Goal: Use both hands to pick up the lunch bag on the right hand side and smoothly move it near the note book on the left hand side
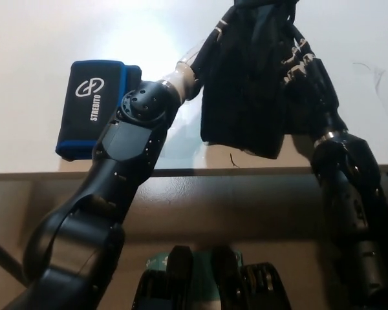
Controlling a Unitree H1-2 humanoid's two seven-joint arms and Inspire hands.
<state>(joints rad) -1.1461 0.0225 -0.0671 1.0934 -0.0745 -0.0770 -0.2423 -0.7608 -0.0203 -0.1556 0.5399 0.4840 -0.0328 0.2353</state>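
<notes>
White table [39, 39], blue-edged pouch [94, 106] beside lunch bag [246, 84]

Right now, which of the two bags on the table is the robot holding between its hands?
The plain black lunch bag, squeezed between the left hand and right hand. The other bag, blue-edged with white lettering, lies untouched to its left.

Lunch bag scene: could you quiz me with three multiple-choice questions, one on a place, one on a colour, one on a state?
1. Where does the blue-edged case lie from the lunch bag?
A. To picture left
B. To picture right
C. Under it

2. What colour is the lunch bag?
A. Red
B. Black
C. Yellow

3. The left hand and right hand are:
A. Both against the bag
B. Both away from it
C. Both holding the case

Answers: 1 A, the case sits apart, leftward on the table. 2 B, its fabric is dark all over. 3 A, one hand presses each side.
</notes>
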